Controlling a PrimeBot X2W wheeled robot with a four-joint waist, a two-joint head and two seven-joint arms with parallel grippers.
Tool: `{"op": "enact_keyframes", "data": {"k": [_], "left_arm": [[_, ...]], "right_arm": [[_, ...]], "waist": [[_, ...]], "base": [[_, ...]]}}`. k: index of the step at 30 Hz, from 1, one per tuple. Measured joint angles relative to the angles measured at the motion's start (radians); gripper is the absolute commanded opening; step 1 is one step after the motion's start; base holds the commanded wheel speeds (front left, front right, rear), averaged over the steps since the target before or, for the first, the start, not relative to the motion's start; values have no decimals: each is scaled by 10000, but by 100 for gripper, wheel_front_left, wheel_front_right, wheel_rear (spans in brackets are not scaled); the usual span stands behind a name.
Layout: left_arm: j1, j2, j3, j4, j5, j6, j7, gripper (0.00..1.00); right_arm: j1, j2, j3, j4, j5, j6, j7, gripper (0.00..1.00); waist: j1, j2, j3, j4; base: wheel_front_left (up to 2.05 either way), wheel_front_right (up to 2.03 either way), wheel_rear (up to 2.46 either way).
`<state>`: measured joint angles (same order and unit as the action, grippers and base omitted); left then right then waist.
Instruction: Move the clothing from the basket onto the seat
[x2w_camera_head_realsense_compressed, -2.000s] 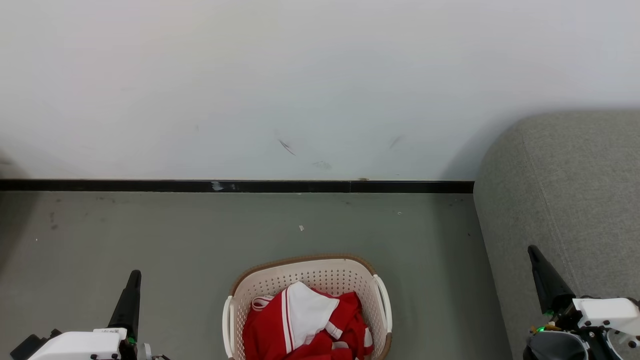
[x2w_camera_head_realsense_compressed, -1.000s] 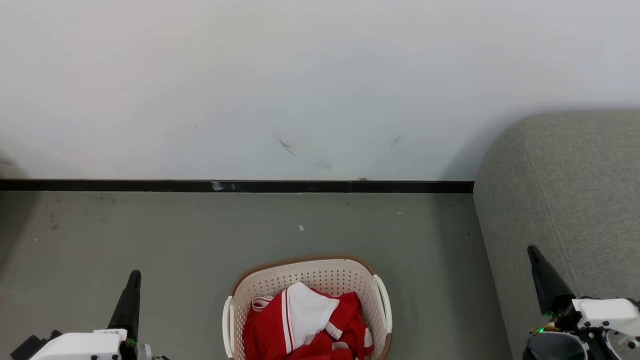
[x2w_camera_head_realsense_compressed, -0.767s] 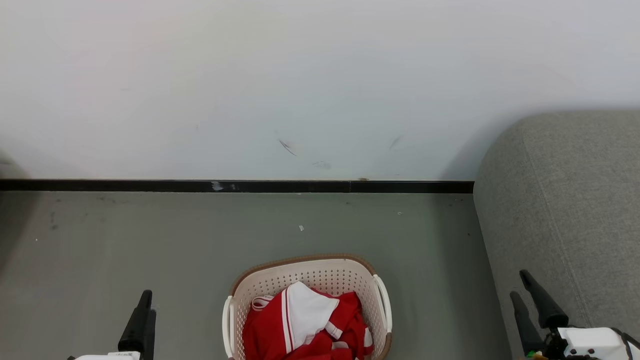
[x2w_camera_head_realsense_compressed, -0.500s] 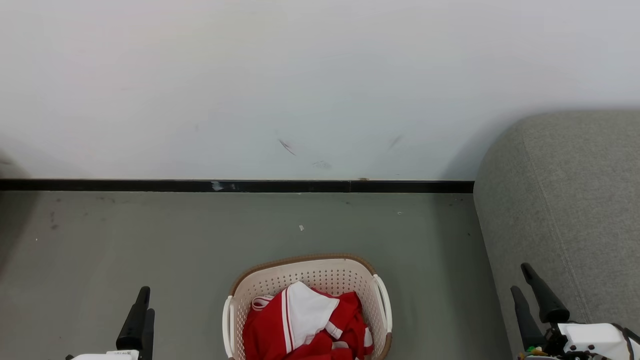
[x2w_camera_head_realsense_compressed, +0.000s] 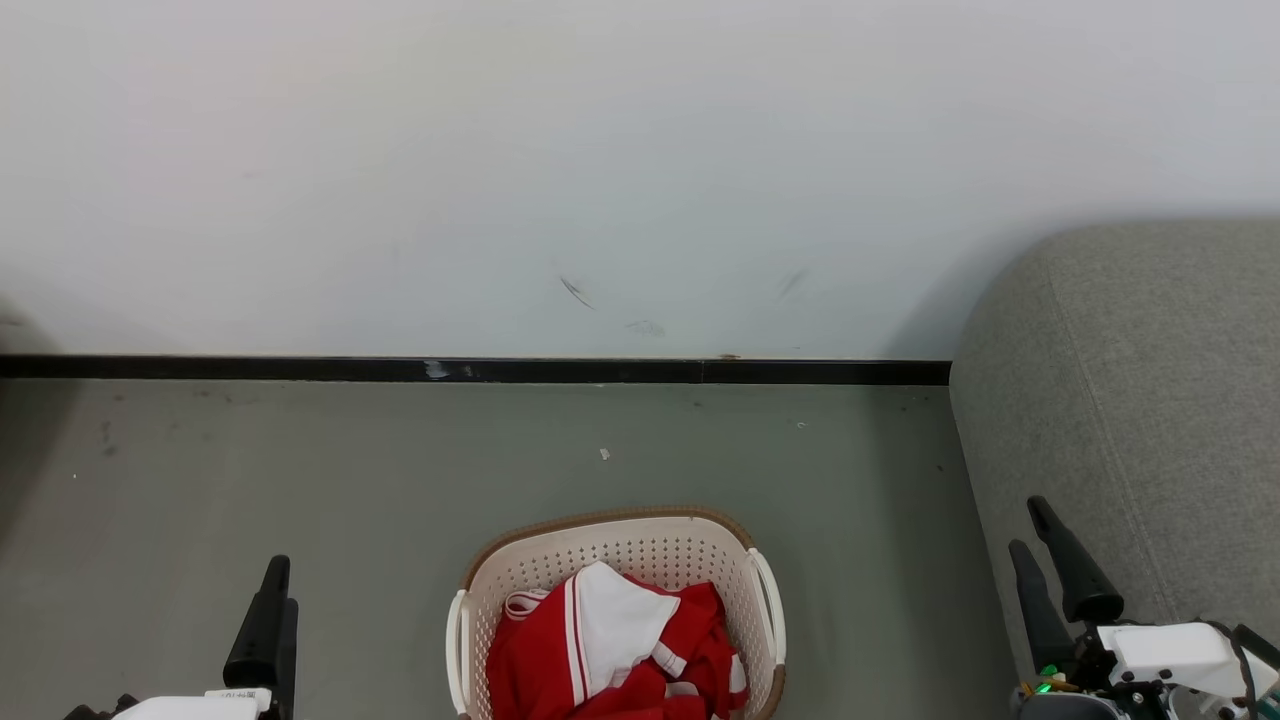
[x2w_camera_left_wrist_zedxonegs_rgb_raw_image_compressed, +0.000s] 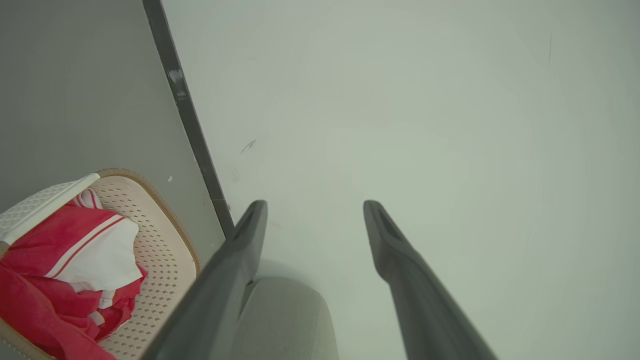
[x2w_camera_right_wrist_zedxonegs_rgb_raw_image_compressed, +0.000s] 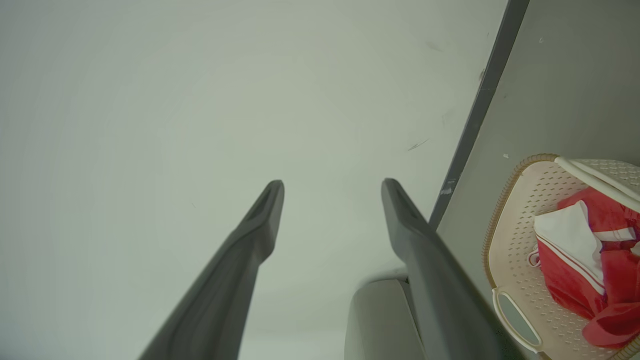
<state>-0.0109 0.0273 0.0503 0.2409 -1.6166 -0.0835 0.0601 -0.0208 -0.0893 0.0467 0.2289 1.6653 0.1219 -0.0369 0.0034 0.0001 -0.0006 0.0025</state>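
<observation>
The basket (x2w_camera_head_realsense_compressed: 610, 524), cream with a brown rim, stands on the floor at the bottom centre. In it lies the clothing (x2w_camera_head_realsense_compressed: 610, 670), bright red with white stripes and a white piece on top. The light grey seat (x2w_camera_head_realsense_compressed: 1150, 380) fills the right side. My left gripper (x2w_camera_head_realsense_compressed: 281, 582) is low at the left of the basket, and its fingers stand apart with nothing between them in the left wrist view (x2w_camera_left_wrist_zedxonegs_rgb_raw_image_compressed: 315, 205). My right gripper (x2w_camera_head_realsense_compressed: 1026, 522) hangs before the seat's front edge, right of the basket. It is open and empty in its wrist view (x2w_camera_right_wrist_zedxonegs_rgb_raw_image_compressed: 332, 184). The basket (x2w_camera_left_wrist_zedxonegs_rgb_raw_image_compressed: 170, 215) and clothing (x2w_camera_left_wrist_zedxonegs_rgb_raw_image_compressed: 75, 245) show at the lower left of the left wrist view. They also appear as basket (x2w_camera_right_wrist_zedxonegs_rgb_raw_image_compressed: 505, 220) and clothing (x2w_camera_right_wrist_zedxonegs_rgb_raw_image_compressed: 605, 280) at the right of the right wrist view.
A white wall (x2w_camera_head_realsense_compressed: 600, 170) with a black skirting strip (x2w_camera_head_realsense_compressed: 470, 371) runs behind the grey floor (x2w_camera_head_realsense_compressed: 300, 470). Bare floor lies on both sides of the basket and between it and the seat.
Both grippers have gone from shut to open. The right gripper now sits a little further left, and the left gripper a little lower. Basket and clothing have not moved.
</observation>
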Motion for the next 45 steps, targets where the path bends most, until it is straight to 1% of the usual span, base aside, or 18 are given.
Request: {"op": "enact_keyframes", "data": {"k": [8, 18, 19, 27, 32, 35, 45], "left_arm": [[-28, 84, -21, -303, 343, -31, -127, 100], [-41, 357, -224, -688, 1045, -86, -445, 100], [-41, 416, -282, -767, 1216, -86, -470, 100], [-41, 727, -598, -1020, 2046, -132, -840, 100], [-40, 1081, -943, -1197, 2955, -161, -1110, 100], [-40, 1162, -1103, -1260, 3289, -174, -1287, 100], [-40, 1638, -1578, -1313, 4989, -249, -1829, 100]], "right_arm": [[-58, 33, 138, -320, -522, 0, -234, 100], [-87, -132, 424, -608, -1755, 0, -472, 100], [-87, -186, 464, -623, -2073, 2, -570, 100], [-88, -274, 495, -742, -3310, 2, -786, 100], [-93, -332, 497, -819, -4226, 2, -895, 100], [-100, -343, 497, -855, -4792, 2, -978, 100], [-221, -349, 380, -903, -6955, 4, -1231, 100]], "waist": [[41, 0, -36, 15], [51, 0, -73, 23], [48, 0, -78, 24], [17, 0, -77, 22], [-4, 0, -66, 12], [-13, 0, -57, 8], [-25, 0, -41, -5]], "base": [[0, 0, 0], [0, 0, 0], [0, 0, 0], [0, 0, 0], [0, 0, 0], [0, 0, 0], [0, 0, 0]]}}
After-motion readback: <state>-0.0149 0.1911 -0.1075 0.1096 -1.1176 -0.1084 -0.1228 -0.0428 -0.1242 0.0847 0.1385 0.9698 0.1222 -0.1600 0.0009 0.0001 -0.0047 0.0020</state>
